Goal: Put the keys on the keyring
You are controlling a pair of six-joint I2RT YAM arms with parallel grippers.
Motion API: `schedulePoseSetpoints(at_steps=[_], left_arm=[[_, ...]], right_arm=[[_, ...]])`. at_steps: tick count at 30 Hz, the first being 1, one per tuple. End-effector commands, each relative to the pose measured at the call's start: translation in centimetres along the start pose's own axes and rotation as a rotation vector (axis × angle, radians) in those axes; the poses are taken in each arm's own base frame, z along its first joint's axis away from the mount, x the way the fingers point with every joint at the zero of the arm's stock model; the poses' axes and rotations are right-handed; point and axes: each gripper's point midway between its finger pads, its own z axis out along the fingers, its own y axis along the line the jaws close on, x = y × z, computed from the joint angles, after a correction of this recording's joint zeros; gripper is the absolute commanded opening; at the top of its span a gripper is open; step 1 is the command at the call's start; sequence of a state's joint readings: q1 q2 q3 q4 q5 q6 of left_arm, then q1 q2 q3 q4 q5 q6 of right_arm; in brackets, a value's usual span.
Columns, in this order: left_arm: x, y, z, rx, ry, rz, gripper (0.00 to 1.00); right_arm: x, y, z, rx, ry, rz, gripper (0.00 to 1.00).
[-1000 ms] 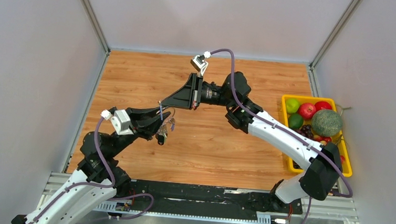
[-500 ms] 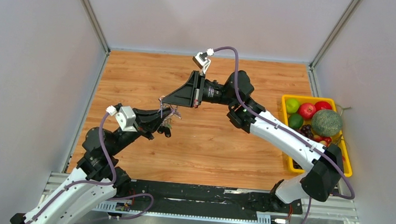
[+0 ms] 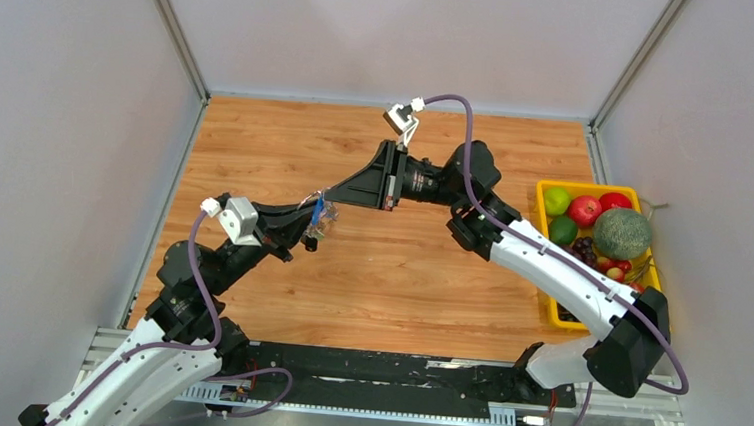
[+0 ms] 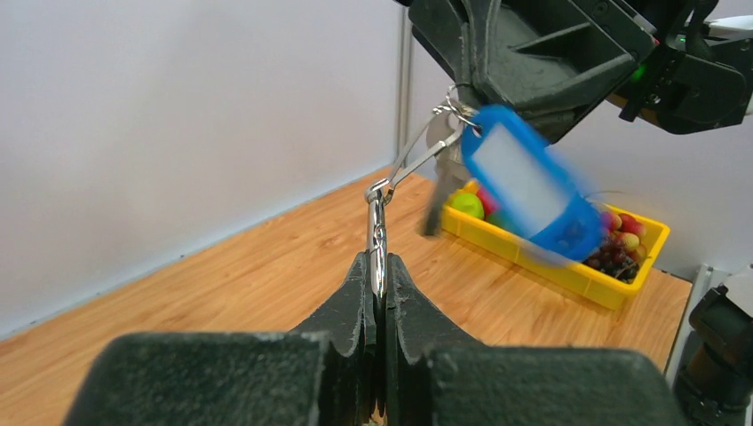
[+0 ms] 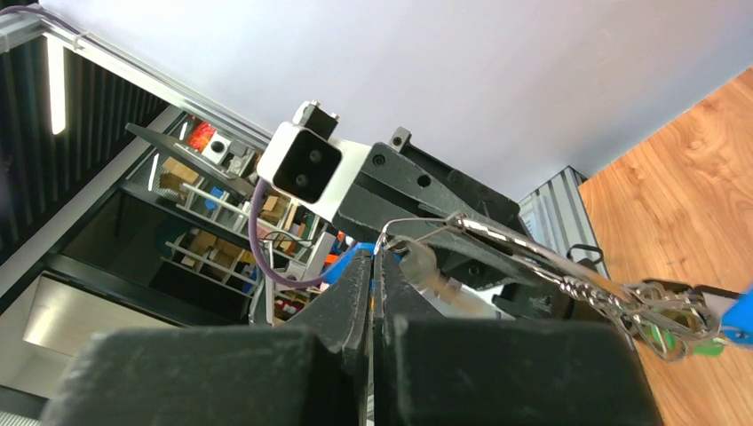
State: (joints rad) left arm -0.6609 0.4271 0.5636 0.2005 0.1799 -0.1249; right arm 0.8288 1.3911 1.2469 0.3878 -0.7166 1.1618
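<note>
The keyring is a thin silver wire loop stretched between my two grippers above the wooden table. My left gripper is shut on its lower end, and my right gripper is shut on its upper end. A blurred blue tag and a silver key dangle from the loop just below the right gripper's tip. In the right wrist view, more keys with a green tag hang in a bunch at the lower right. From above, the two tips meet at the blue tag, left gripper below right gripper.
A yellow tray of fruit stands at the right edge of the table and also shows in the left wrist view. Grey walls close in the left, back and right sides. Wooden table lies below the grippers.
The right gripper shifted a little to the right with the ring between the two grippers. The left gripper stayed at about the same height. The blue tag and key now swing.
</note>
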Motion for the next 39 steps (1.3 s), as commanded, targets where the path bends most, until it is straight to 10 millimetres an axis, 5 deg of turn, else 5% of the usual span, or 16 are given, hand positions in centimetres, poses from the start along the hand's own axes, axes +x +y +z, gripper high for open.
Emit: schedulePoseSetpoints(at_steps=[1,13,17,27,39], left_arm=[[-1.7,1.3,-0.2,-0.080,-0.038,0.013,0.00],[-2.5,2.8,-0.9,-0.172,-0.072,0.011,0.00],[-2.9,2.8,-0.9,-0.171,-0.078,0.010,0.00],[-3.4,2.8,-0.6,-0.172,-0.071,0.003,0.00],[-1.3,3.9,1.1,-0.234,0.087,-0.056,0.00]], right_arm=[[0.7,2.9,-1.5,-0.078,0.022,-0.100,0.00],[3.6,-0.2,-3.0,-0.001,0.109,-0.137,0.00],[4.4,-1.8,-3.5,0.050,0.124,-0.142,0.23],[3.6,-3.5,-5.6,0.153,0.072,-0.199,0.50],[2.0,-8.5,-9.3,0.502,0.010,-0.397,0.60]])
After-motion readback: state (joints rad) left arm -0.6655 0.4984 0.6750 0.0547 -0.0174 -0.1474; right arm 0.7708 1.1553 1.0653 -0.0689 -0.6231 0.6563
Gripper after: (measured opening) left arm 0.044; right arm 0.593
